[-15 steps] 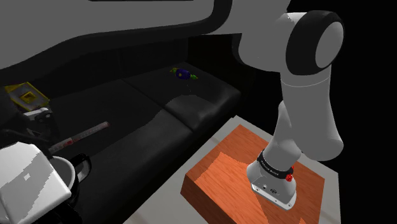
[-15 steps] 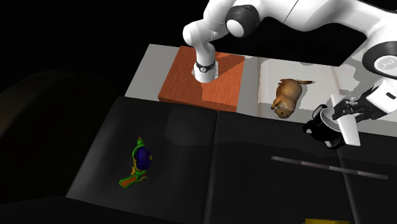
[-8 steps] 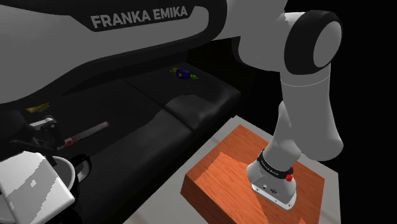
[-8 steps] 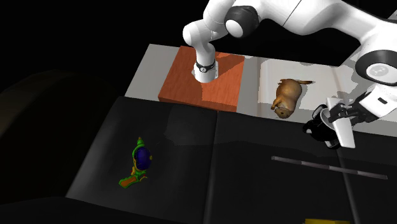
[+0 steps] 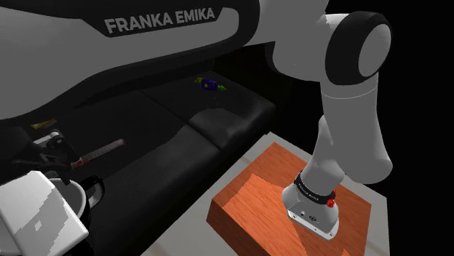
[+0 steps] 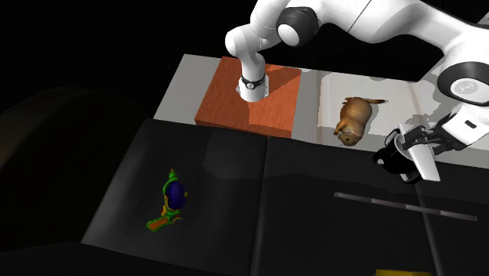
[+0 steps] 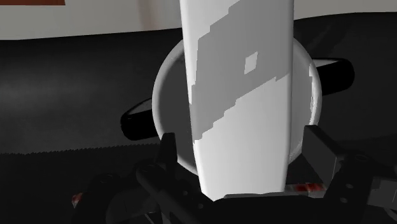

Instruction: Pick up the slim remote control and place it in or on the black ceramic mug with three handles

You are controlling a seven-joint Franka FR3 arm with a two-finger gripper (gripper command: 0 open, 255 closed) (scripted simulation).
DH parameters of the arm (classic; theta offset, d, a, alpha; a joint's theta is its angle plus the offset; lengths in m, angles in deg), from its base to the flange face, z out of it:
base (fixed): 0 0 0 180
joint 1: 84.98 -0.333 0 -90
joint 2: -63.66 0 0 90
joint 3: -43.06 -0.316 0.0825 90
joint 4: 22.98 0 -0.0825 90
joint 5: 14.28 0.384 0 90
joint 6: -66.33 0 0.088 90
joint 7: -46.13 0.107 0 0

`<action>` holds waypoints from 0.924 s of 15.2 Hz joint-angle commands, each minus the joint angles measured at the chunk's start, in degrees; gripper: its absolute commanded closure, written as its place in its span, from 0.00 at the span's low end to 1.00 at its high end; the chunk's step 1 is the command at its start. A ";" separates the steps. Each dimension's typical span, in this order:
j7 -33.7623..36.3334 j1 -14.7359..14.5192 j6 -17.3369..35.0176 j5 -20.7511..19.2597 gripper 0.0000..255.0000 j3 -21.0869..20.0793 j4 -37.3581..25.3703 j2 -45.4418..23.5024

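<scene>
Placing step: claw (image 7: 245, 153) clamped on remote (image 7: 238, 95), poised over mug (image 7: 163, 95), four o'clock from toy animal (image 6: 353, 118) in second exterior view; next, likely, lower straight and release.

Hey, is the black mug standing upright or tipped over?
Upright: the mug turns its round opening up toward the end effector, handles sticking out sideways, the clasped remote above it.

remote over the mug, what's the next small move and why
Probably ease the pincer straight down a little, then open it. In the wrist view the remote, clasped between the fingers, hangs over the pale opening of the mug, black handles showing either side, so it looks lined up; whether its tip is inside yet I cannot tell.
</scene>
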 commanded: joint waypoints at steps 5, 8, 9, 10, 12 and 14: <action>-0.57 -1.34 -6.07 0.04 0.00 -0.06 -6.73 -0.45; -0.72 -1.82 -7.80 -0.04 0.00 -0.03 -8.83 -0.75; -0.72 -1.82 -7.79 -0.04 0.00 -0.03 -8.82 -0.75; -0.72 -1.82 -7.80 -0.04 0.00 -0.03 -8.83 -0.75; -0.72 -1.82 -7.80 -0.04 0.00 -0.03 -8.83 -0.75; -0.72 -1.82 -7.80 -0.04 0.00 -0.03 -8.83 -0.75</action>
